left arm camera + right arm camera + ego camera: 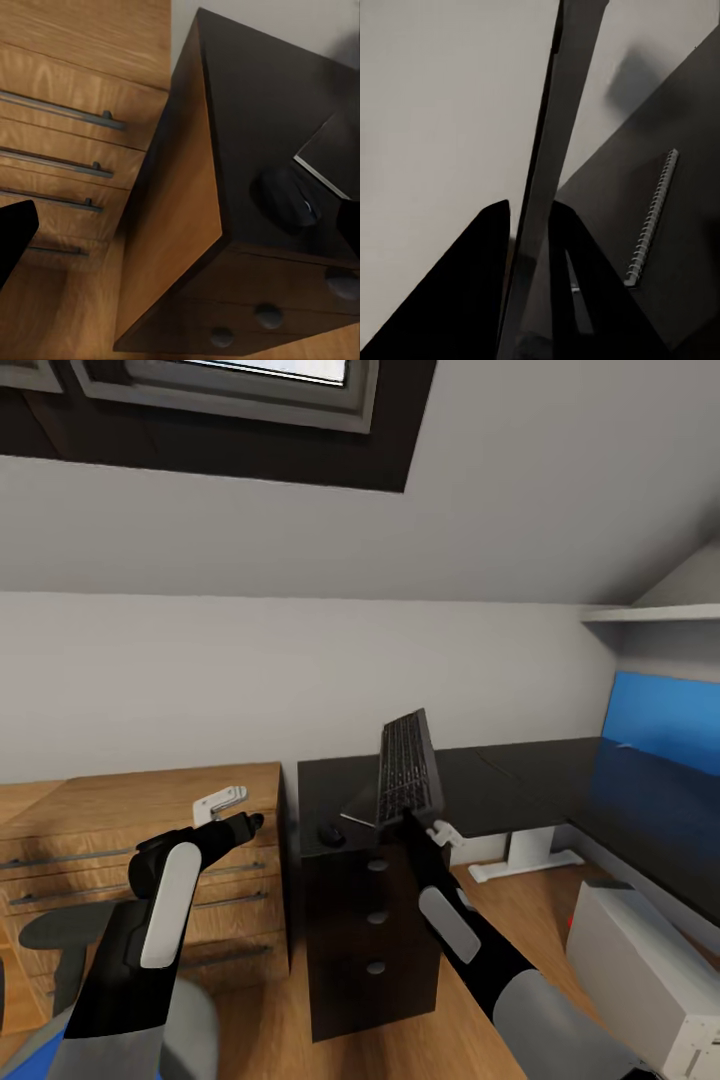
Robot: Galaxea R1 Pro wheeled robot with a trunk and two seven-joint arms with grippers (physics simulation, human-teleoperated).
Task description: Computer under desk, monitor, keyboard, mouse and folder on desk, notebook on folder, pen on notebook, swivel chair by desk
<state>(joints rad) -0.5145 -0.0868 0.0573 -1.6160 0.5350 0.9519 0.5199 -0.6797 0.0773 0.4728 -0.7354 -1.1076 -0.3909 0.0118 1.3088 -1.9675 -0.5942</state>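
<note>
The right end effector holds the black flat keyboard by its lower edge, so the keyboard stands almost upright above the dark L-shaped desk surface, with its keys turned toward the wooden dresser side. In the right wrist view the thin keyboard passes between the two dark fingers, which close on it from both sides.

The small black rounded mouse lies on the dark surface just beside the end effector, toward the light wooden dresser with metal handles. In the left wrist view the mouse sits near the front edge of the dark drawer unit, and a dark flat corner with a pale edge lies close behind it. A spiral-bound dark notebook lies flat on the surface, seen past the keyboard in the right wrist view.

The left end effector hovers in front of the dresser, apart from the mouse; I cannot tell how wide it is.

The wide blue monitor screen stands on the desk, well apart from the keyboard, and the white computer case stands on the wooden floor below the monitor. A part of the grey swivel chair shows in front of the dresser.
</note>
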